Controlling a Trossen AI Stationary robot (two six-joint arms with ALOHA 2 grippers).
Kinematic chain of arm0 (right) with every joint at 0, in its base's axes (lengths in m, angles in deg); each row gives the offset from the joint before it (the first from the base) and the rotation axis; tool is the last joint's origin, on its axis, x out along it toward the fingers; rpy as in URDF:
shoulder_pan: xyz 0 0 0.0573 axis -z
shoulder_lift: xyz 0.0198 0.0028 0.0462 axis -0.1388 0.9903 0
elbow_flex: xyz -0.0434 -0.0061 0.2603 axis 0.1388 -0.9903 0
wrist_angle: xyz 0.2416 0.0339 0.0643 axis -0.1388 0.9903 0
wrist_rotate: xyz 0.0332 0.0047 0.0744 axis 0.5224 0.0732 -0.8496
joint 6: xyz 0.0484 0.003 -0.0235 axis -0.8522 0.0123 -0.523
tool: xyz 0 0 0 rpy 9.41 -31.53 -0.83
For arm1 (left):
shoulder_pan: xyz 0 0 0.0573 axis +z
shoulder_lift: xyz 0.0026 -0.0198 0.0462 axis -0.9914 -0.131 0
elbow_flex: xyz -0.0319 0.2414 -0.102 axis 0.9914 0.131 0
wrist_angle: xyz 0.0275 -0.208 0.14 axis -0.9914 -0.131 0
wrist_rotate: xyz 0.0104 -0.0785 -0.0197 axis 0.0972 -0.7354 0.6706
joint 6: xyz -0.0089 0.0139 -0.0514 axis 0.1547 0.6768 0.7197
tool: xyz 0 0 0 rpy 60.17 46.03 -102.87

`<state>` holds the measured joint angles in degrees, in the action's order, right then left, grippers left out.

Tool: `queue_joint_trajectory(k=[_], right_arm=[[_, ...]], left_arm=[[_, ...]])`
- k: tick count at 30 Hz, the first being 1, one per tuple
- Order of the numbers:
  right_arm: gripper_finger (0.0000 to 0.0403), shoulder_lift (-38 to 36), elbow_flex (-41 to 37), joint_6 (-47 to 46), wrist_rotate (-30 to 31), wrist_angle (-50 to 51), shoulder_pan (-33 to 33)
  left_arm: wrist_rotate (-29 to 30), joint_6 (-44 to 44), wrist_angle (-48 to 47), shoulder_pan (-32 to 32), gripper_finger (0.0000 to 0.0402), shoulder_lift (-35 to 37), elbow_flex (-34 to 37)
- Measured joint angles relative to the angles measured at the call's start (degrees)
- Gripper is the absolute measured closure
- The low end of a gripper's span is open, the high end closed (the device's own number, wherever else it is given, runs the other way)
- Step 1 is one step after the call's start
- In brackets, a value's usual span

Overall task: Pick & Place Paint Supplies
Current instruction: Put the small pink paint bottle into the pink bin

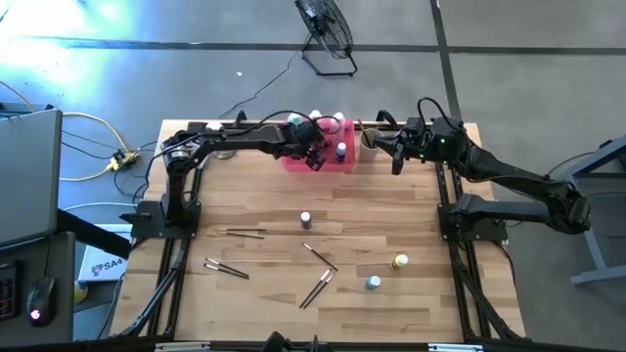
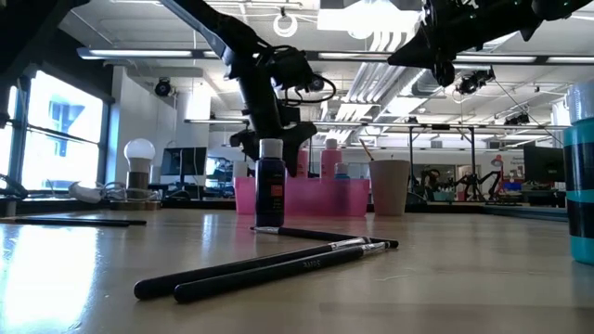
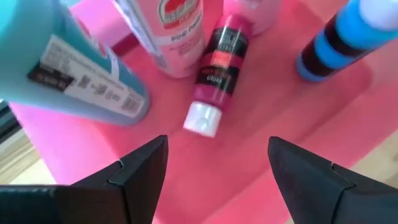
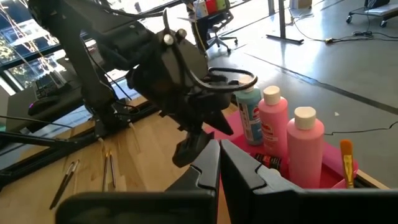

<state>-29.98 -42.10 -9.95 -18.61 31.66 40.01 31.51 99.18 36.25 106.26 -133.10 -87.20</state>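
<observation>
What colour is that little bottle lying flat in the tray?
Dark pink with a black band and a white cap; clearest from the left wrist view.

Left gripper (image 1: 315, 159) fingers spread, empty; right gripper (image 1: 397, 162) fingers closed.

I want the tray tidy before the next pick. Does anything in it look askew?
Yes. In the pink tray, a small dark red bottle lies on its side, white cap toward the open left gripper above it, while the pink bottle and teal bottle beside it stand upright.

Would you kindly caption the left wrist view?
Open left gripper above dark red bottle lying in pink tray.
</observation>
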Motion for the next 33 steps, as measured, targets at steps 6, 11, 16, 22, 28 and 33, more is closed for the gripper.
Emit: queue_joint_trajectory(k=[6, 11, 16, 22, 28, 33], right_arm=[[0.0398, 0.00, 0.00, 0.00, 0.02, 0.38, 0.00], [0.0398, 0.00, 0.00, 0.00, 0.04, 0.73, 0.00], [0.0398, 0.00, -0.02, 0.00, 0.28, 0.92, 0.00], [0.0398, 0.00, 0.00, 0.00, 0.47, 1.17, 0.00], [0.0398, 0.00, -0.01, 0.00, 0.48, 1.72, 0.00], [0.0398, 0.00, 0.00, 0.00, 0.48, 2.12, 0.00]], left_arm=[[-5.35, -0.24, 1.69, 1.91, 0.0130, -0.63, -0.02], [-3.68, -1.29, 1.70, 1.85, 0.0130, -0.58, -0.02], [-3.70, -1.31, 1.79, 1.76, 0.0130, -0.76, -0.02], [-5.01, -1.32, 2.36, 2.08, 0.0130, -2.44, -0.13], [-6.37, -1.27, 1.21, 2.10, 0.0130, -3.62, 0.00], [-5.97, -1.05, 1.89, 2.10, 0.0130, -4.22, -0.04]])
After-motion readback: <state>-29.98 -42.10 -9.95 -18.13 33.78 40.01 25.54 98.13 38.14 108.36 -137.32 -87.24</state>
